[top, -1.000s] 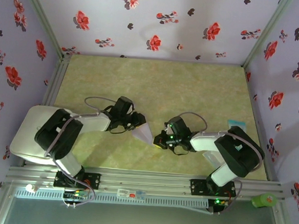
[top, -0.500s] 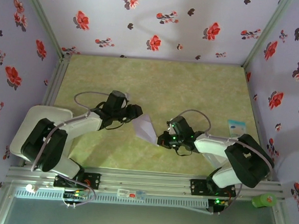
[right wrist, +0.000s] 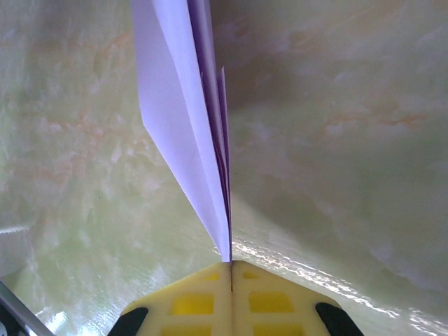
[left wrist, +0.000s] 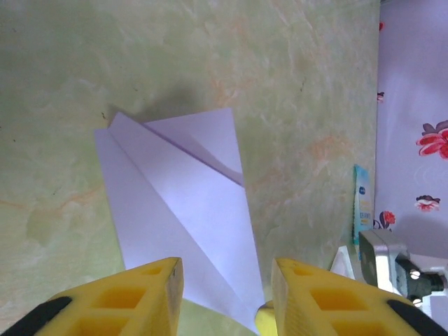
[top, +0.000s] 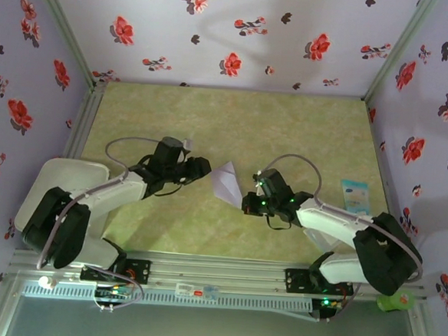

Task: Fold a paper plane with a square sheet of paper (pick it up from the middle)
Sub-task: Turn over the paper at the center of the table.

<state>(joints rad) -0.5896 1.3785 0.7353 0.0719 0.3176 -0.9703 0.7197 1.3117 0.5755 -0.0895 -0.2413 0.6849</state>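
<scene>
Pinches the paper plane [right wrist: 185, 119] at its pointed tip with the right fingers [right wrist: 192, 297], pressed flat together on the stacked layers and pointing along the centre crease. Places the plane [top: 227, 182], in the top view, near the middle of the desk [top: 288, 126], between the two arms, nose toward the right side and tail toward the left fingers [top: 201, 167]. Shows those left fingers [left wrist: 133, 294] spread in the left wrist view, with the plane's nose running down toward the gap and touching neither pad, as far as can be told. Cannot tell resting on the desk from hanging just clear of it.

Looks like a one-sided hold of a nearly finished dart, with the left side free to back away or to press a fold. To do it well: grip only the tip, squarely across the crease, to hold the layers stacked and stop any fanning. Draw the left fingers straight back along the plane's length, not sideways, to avoid catching the loose upper flap. Avoid twisting the right wrist, for fear of droop and swing in such thin paper. Set down flat on bare desk, well apart from the light-blue card [top: 354, 194] by the right wall.
</scene>
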